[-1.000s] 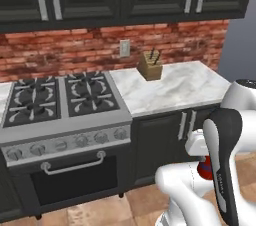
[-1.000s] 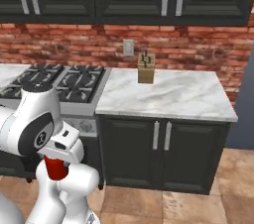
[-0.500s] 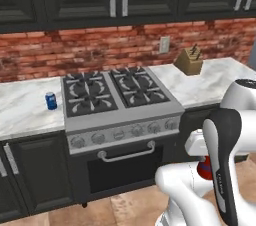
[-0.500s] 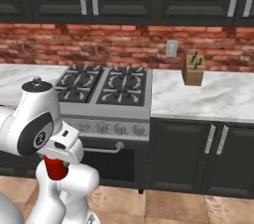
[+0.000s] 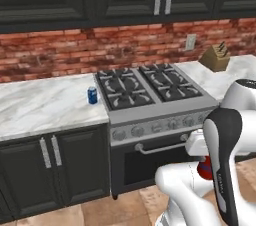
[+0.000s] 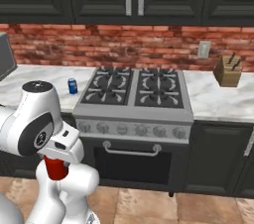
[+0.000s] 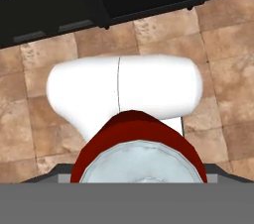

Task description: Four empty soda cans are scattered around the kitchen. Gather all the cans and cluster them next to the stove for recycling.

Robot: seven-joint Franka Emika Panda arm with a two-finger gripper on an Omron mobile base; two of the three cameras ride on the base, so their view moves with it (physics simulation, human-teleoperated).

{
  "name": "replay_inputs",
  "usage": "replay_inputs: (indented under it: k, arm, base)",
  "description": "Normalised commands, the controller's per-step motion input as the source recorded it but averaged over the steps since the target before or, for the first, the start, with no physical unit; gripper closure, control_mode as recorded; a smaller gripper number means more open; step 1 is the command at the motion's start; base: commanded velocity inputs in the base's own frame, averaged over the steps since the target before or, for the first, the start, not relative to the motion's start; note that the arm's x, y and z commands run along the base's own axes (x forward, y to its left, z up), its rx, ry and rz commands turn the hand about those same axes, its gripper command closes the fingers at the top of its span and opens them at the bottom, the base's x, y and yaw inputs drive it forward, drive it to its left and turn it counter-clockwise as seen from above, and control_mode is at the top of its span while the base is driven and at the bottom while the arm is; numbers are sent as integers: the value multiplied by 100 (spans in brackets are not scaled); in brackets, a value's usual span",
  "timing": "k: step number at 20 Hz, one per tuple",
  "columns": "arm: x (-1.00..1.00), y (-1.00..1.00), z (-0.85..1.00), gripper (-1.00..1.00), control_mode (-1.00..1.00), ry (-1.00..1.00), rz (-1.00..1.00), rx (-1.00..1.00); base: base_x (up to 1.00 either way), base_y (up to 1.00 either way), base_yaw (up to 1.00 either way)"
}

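Red can fills lower centre of hand view, silver top facing camera, clamped in claw, lower left of right base view. Blue can upright on worktop, just off stove left edge, centre-left.

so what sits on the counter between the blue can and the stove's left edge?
Nothing: bare white marble counter separates the small blue soda can from the stainless steel gas stove, seen in the left base view.

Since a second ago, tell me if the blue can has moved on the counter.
Cannot tell across the full second; since coming into view, no. The blue can stays just left of the stove; the camera drove.
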Motion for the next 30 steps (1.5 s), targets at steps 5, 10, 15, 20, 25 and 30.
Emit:
replay_inputs:
  k: [5,10,15,20,25,30]
  arm:
    - [0,0,0,100,100,0,0,0]
    - [0,0,0,100,100,0,0,0]
    - [0,0,0,100,100,0,0,0]
    - [0,0,0,100,100,0,0,0]
    - [0,0,0,100,100,0,0,0]
    - [0,0,0,100,100,0,0,0]
  base:
    - [27,81,-3]
    - [66,53,-3]
    - [72,38,-2]
    - [67,47,-2]
    - [55,71,-3]
    - [50,75,-4]
